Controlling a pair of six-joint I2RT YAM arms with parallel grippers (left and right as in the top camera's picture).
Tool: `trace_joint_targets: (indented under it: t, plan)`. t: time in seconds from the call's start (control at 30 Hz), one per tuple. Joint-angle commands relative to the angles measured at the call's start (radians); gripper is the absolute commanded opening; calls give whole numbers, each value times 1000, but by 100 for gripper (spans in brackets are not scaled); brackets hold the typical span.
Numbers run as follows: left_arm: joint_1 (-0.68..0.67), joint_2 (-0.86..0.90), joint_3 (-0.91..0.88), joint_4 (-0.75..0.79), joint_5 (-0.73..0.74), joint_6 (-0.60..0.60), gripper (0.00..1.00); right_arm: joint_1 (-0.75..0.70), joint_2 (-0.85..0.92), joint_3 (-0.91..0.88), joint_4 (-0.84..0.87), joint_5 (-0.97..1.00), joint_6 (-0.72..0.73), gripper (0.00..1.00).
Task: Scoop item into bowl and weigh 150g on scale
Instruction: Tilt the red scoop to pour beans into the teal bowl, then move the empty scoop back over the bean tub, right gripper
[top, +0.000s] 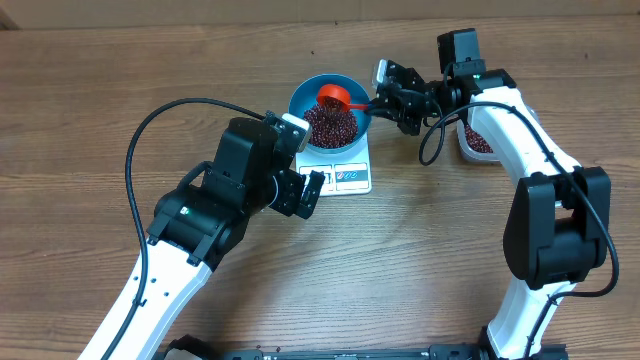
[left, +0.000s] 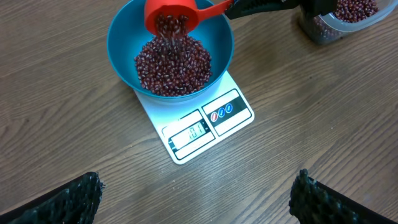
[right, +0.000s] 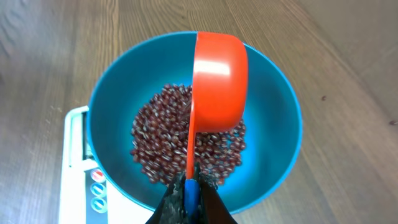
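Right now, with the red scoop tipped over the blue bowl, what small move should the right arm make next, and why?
Probably tip the red scoop a touch further over the bowl. The right gripper is shut on its handle, beans are spilling from its lip onto the pile, and more show inside it. The bowl sits on the scale, whose display I cannot read.

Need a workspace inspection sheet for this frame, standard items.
Surface: wooden table, no spills seen.
Job's things: blue bowl on white scale; beans piled inside; red scoop tipped above, beans falling; clear tub of beans by right arm.
Clutter: nothing seen.
Grippers: left gripper open, empty, hovering by scale; right gripper shut on scoop handle.
Cables: left cable loops over table; right cable hangs near tub.
Surroundings: nothing seen.
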Motion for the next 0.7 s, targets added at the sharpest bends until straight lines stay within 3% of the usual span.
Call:
trace_joint_targets:
  t: [0.0, 0.67]
  plan:
    - [5, 5, -10, 3, 8, 22, 99, 3, 2, -6, 16, 43, -93, 4]
    - [5, 5, -10, 3, 8, 22, 100, 3, -22, 10, 9, -5, -39, 4]
